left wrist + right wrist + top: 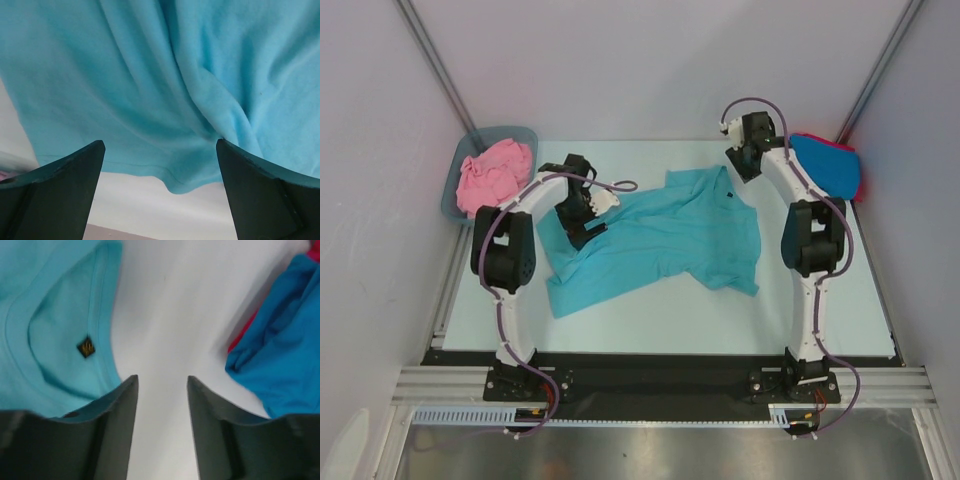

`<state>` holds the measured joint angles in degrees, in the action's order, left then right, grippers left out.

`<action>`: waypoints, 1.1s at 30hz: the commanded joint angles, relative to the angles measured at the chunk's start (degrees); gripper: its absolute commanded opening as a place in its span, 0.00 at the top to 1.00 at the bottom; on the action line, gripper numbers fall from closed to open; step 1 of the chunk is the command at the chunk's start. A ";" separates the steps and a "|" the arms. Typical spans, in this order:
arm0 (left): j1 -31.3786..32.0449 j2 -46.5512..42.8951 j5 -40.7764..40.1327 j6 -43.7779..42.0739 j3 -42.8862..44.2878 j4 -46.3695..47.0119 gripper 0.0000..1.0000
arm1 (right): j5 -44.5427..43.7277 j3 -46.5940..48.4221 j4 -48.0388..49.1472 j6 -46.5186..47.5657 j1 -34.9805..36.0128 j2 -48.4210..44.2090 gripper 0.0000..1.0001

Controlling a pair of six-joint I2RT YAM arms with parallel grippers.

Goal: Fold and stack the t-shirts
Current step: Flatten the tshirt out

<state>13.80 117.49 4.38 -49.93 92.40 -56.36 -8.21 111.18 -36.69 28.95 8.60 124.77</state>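
From above, the teal t-shirt [660, 235] lies rumpled and part spread across the middle of the table [650, 325], one sleeve toward the near edge and its collar toward the far right. That same view takes in the rest of the room. The pink t-shirt [492, 175] is bundled in a grey-blue tub [510, 131] at the far left corner. The bright blue t-shirt [825, 165] sits on top of the red t-shirt [860, 185] at the far right, with only a strip of red showing at the outer edge. The left gripper [586, 228] hangs over the teal cloth's left part, but from overhead its own arm hides how the jaws stand. The left wrist camera settles that: its two dark fingers [55, 195] are spread wide, with folds and a hem of teal cloth beyond them and nothing caught between. The right gripper [740, 170] is at the far side of the table, between the teal collar and the blue-and-red stack. Its wrist camera shows what the overhead cannot: the fingers [107, 430] stand a little apart with bare white table in the gap, gripping nothing. To their left is the ribbed neckline [101, 295] with a small dark label [86, 347] inside it, and the left finger's tip overlaps the teal edge. The blue folds are just to the right, clear of the fingers.
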 commanded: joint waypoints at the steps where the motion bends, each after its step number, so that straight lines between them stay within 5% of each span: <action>1: -0.09 0.28 -1.74 2.64 2.87 3.71 0.00 | -1.46 11.31 1.10 -1.79 2.21 6.85 0.53; 2: -0.09 0.19 -1.92 2.91 2.96 3.97 0.00 | -1.81 14.04 0.57 -2.05 2.73 8.54 0.61; 7: -0.09 -1.03 -1.75 4.23 1.82 5.56 0.00 | -2.43 28.38 -2.25 -0.74 7.03 16.37 0.64; 12: -0.09 -1.48 -1.22 5.11 1.03 6.44 0.00 | -1.82 25.33 1.70 1.55 11.34 17.35 0.45; 33: -0.09 -4.20 -1.48 4.49 -0.55 6.96 0.00 | -1.46 22.86 6.63 0.05 14.87 24.82 0.46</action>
<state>13.80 116.71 2.70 -45.95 91.83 -50.17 -9.21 133.19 -31.88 29.56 23.75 148.42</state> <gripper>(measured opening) 0.996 0.545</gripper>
